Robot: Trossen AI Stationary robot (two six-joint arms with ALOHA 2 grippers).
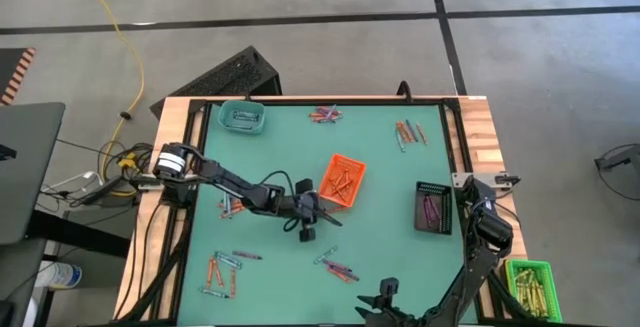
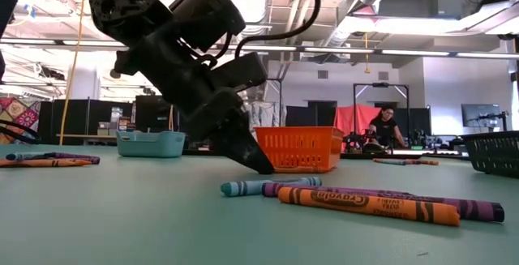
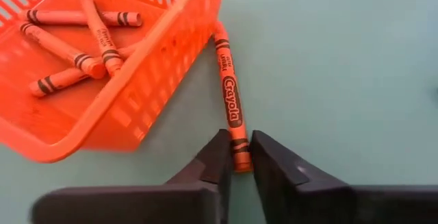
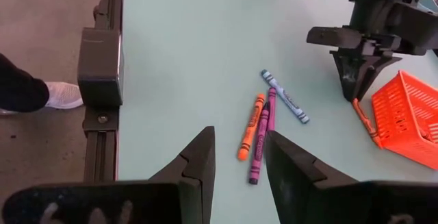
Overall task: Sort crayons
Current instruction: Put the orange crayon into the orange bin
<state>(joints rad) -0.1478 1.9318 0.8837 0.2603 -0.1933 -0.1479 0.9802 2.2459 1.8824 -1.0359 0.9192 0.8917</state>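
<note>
The left hand [image 3: 239,157] is clamped on an orange crayon [image 3: 229,94] lying on the worktop [image 3: 342,66] beside the orange basket [image 3: 147,80]. The right hand [image 4: 239,159] waits with fingers apart at the near edge.

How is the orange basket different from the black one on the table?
The orange basket sits turned at an angle near the table's middle; the black basket lies square to the right edge. The orange basket holds orange crayons; the black basket holds purple-pink ones. The left hand works beside the orange basket; no hand is at the black basket. Both are slotted rectangular baskets.
</note>
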